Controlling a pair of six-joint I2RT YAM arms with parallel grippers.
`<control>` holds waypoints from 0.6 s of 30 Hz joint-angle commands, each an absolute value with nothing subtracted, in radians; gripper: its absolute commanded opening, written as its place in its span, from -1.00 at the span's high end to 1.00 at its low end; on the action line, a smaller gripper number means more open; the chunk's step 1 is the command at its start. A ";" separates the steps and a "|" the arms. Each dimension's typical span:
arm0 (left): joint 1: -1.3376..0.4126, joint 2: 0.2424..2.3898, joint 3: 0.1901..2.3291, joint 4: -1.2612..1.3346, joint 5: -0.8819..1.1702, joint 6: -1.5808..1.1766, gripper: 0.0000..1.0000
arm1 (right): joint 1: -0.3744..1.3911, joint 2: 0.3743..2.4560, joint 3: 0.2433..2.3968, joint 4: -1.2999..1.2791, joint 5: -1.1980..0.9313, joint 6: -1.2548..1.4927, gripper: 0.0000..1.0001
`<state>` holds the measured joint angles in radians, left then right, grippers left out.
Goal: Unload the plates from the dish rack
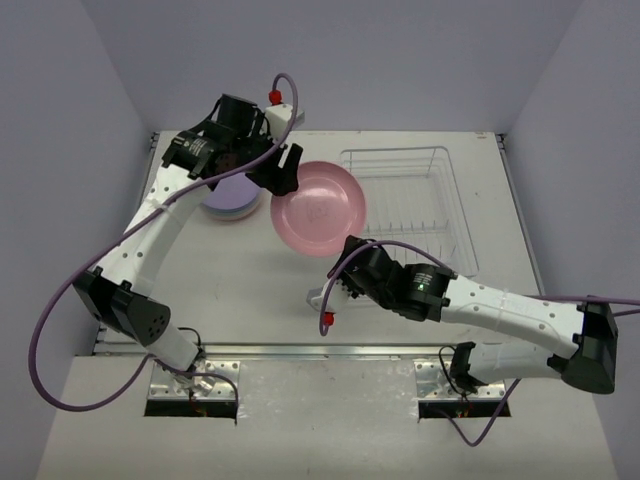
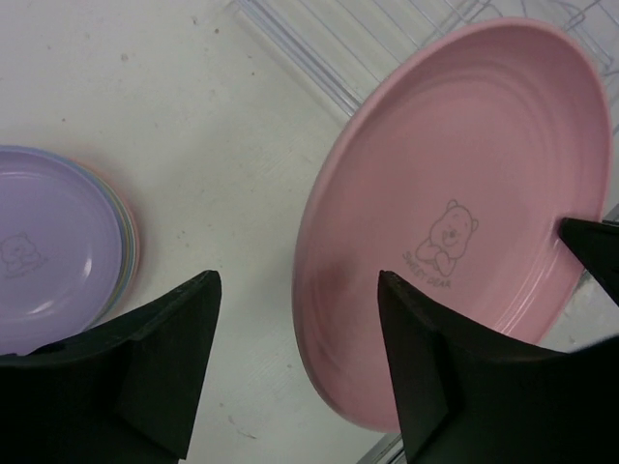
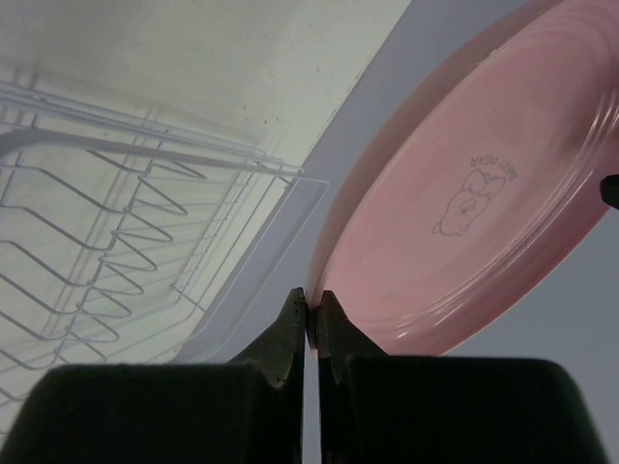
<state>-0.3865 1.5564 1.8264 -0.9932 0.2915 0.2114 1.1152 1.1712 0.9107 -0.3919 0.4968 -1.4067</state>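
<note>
A pink plate (image 1: 318, 208) with a bear print hangs tilted above the table, between the dish rack (image 1: 410, 205) and a stack of plates (image 1: 232, 200) with a lilac one on top. My right gripper (image 1: 350, 250) is shut on the plate's near rim, as the right wrist view (image 3: 311, 304) shows. My left gripper (image 1: 285, 170) is open at the plate's far-left rim. In the left wrist view, the left gripper (image 2: 298, 280) has that rim (image 2: 455, 213) between its fingers, about midway, not clamped. No plates show in the rack.
The wire rack (image 3: 97, 242) lies on the right half of the table, close beside the held plate. The plate stack (image 2: 48, 251) sits left of the left gripper. Grey walls enclose the table on three sides.
</note>
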 commanded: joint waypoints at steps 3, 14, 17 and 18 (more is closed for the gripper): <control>-0.385 1.587 1.819 -0.979 0.238 0.242 0.02 | 1.177 1.191 0.896 -0.280 0.562 -1.417 1.00; -0.379 1.606 1.785 -0.948 0.285 0.225 1.00 | 1.183 1.181 0.862 -0.220 0.591 -1.416 0.98; -0.331 1.609 1.789 -0.919 0.336 0.190 1.00 | 1.183 1.177 0.855 -0.214 0.605 -1.393 0.43; -0.305 1.618 1.797 -0.912 0.359 0.176 1.00 | 1.182 1.176 0.858 -0.222 0.608 -1.378 0.18</control>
